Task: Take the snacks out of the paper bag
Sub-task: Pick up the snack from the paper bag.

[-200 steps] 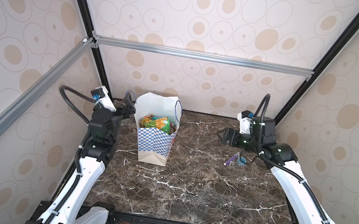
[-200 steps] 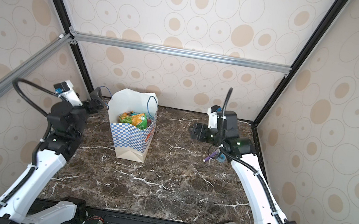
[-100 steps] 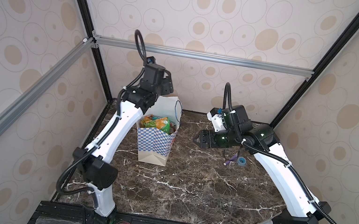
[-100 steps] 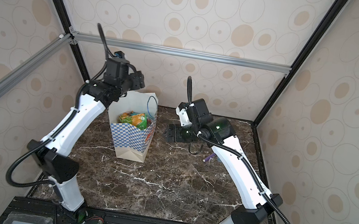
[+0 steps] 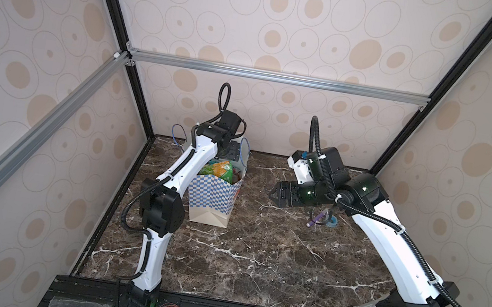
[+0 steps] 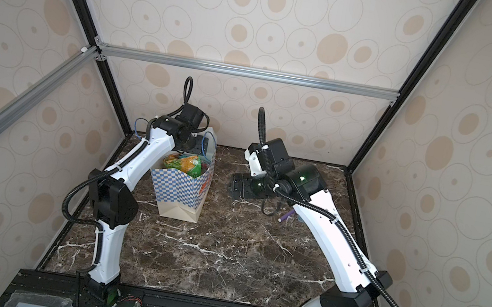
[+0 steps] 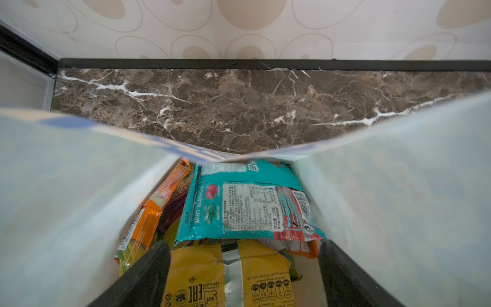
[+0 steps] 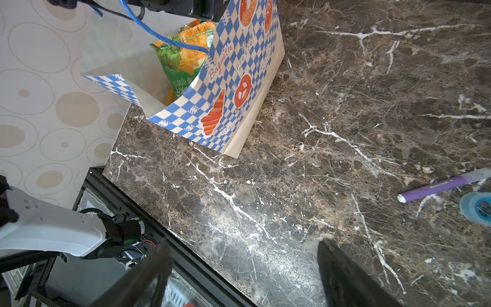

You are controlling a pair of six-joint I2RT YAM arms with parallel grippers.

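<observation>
In both top views the paper bag (image 5: 213,196) stands upright on the desk (image 5: 254,257), near its left edge and back wall. Its mouth is open and the snacks (image 5: 222,170) are piled inside. The left claw (image 5: 232,154) hangs at the back of the bag's mouth, and the left arm (image 5: 181,167) runs close along the bag's left side. The right claw (image 5: 278,195) hovers over bare marble, well apart from the bag. A purple pen (image 5: 316,218) and a blue tape roll (image 5: 333,222) lie near each other under the right arm. Broad bare marble stretches from the bag to the front edge.

In the left wrist view the left claw (image 7: 243,244) is spread wide inside the bag. Each dark finger (image 7: 148,273) is close to a paper wall, and a yellow packet (image 7: 196,276) lies ungripped between them. A teal packet (image 7: 247,207) lies beyond it, and an orange packet (image 7: 159,210) is against one wall.

In the right wrist view the right claw (image 8: 243,244) is also wide, holding nothing, with marble and the desk's front edge showing between its fingers. Open marble separates the bag from the pen and tape.
</observation>
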